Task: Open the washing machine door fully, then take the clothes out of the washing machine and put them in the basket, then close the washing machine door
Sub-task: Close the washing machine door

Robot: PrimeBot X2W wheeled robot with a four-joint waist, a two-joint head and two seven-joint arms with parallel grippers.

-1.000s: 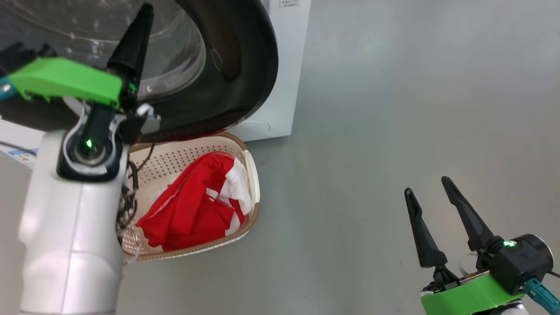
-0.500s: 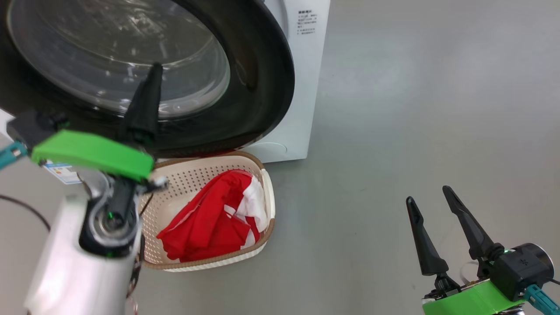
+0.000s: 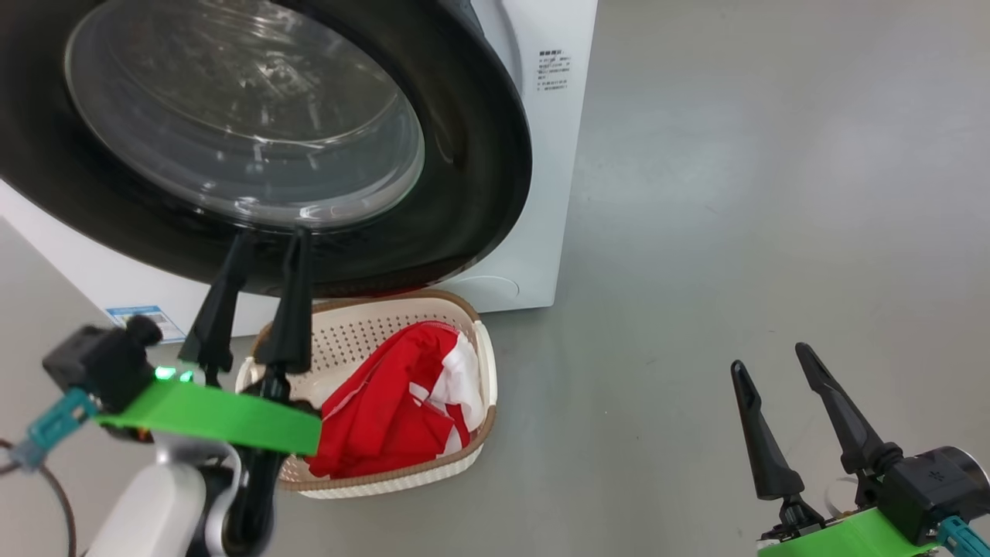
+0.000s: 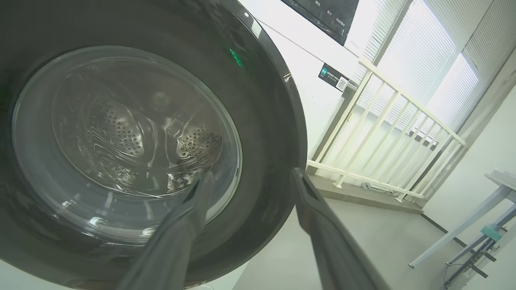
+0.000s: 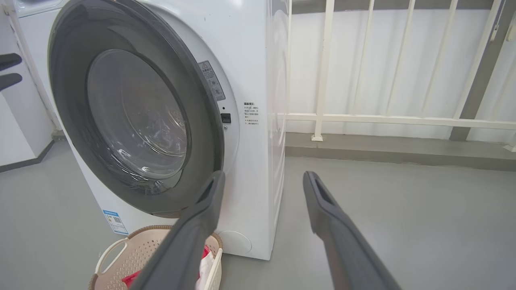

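Drum holes (image 4: 117, 133) show through the door (image 4: 266, 133) in left wrist view.

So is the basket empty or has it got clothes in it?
Not empty: the red clothes lie heaped inside the basket.

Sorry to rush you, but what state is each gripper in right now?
Left gripper: open, holding nothing, in front of the washing machine door.
Right gripper: open, holding nothing.

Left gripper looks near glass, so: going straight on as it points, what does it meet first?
The left gripper would likely meet the washing machine door, at its black ring beside the glass; depth unclear.
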